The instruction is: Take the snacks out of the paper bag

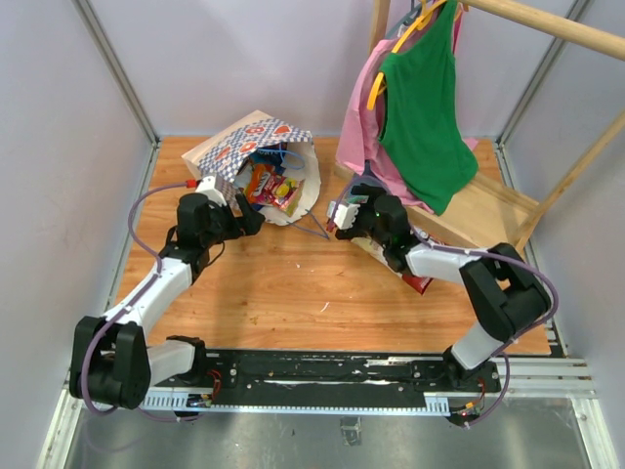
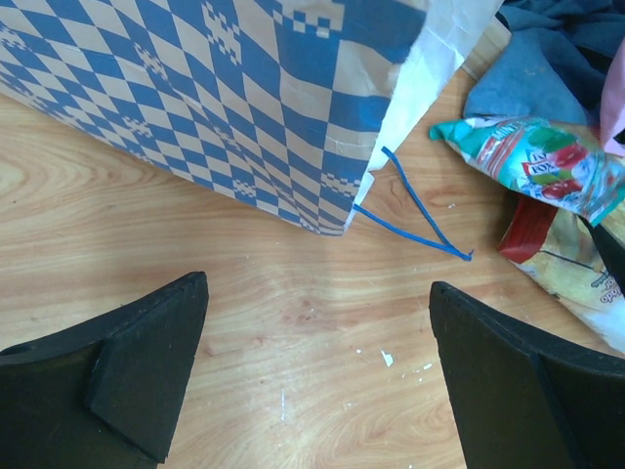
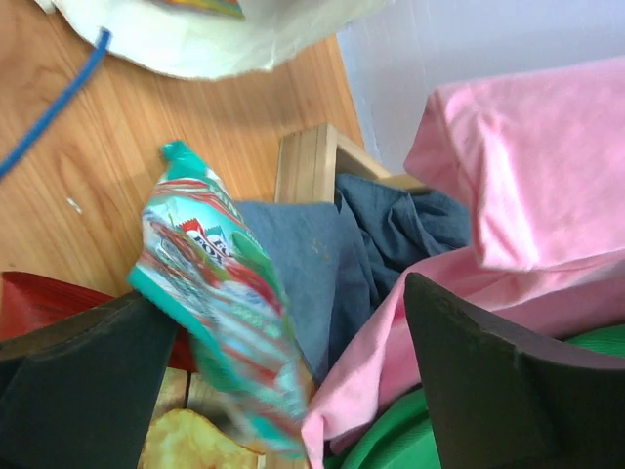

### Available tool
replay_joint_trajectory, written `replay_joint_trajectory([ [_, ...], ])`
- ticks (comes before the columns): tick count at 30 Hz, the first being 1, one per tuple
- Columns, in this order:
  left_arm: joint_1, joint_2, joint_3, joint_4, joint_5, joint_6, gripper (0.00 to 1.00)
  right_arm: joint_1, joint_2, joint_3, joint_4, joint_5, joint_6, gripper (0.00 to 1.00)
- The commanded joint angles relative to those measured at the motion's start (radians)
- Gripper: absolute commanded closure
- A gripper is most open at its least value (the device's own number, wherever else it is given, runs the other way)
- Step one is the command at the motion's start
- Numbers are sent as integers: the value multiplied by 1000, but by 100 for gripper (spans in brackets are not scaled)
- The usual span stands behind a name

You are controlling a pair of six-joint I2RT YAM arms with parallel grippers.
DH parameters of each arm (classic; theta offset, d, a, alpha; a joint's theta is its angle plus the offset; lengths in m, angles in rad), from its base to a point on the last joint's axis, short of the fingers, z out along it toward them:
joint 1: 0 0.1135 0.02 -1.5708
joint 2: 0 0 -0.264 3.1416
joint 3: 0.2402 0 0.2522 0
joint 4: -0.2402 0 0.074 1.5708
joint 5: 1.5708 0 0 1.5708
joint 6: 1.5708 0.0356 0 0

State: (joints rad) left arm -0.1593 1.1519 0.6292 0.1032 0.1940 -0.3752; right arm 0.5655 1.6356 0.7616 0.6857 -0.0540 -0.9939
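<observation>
The paper bag (image 1: 249, 142) lies on its side at the back of the table, mouth facing the front right, with several snacks (image 1: 271, 186) showing inside. Its checked side (image 2: 244, 88) and blue cord handle (image 2: 410, 210) show in the upper part of the left wrist view. My left gripper (image 1: 249, 217) hovers open over bare wood (image 2: 317, 362) just in front of the bag. My right gripper (image 1: 342, 217) is open to the bag's right. A teal-and-red packet (image 3: 220, 293) shows blurred between its wide jaws (image 3: 283, 293), beside the left finger and not clamped. A red packet (image 2: 532, 227) and a yellow one (image 2: 586, 278) lie beneath.
A wooden clothes rack (image 1: 488, 210) stands at the back right, with pink (image 3: 527, 176) and green (image 1: 425, 127) garments hanging from it. A grey-blue cloth (image 3: 322, 254) lies on its base right behind the right gripper. Grey walls close in the table.
</observation>
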Motion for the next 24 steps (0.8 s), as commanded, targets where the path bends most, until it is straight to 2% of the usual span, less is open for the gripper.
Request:
replay_joint_trajectory([
  [1, 4, 32, 42, 12, -14, -12, 0, -13, -144, -36, 79, -164, 171, 1],
  [5, 4, 54, 60, -7, -66, 8, 0, -16, -234, -32, 71, -263, 319, 2],
  [9, 3, 78, 97, -31, -129, 35, 0, -17, -224, 50, 51, -233, 513, 2],
  [13, -1, 102, 129, -52, -216, 44, 0, -18, -105, 189, -3, -84, 782, 2],
  [16, -8, 103, 129, -39, -282, 55, 6, -15, 3, 296, -28, -46, 955, 0],
  [21, -31, 109, 155, -36, -368, 101, 24, -7, 192, 452, -8, -41, 1077, 5],
  [24, -51, 125, 189, -52, -401, 121, 26, -10, 282, 550, -45, -45, 1109, 10],
])
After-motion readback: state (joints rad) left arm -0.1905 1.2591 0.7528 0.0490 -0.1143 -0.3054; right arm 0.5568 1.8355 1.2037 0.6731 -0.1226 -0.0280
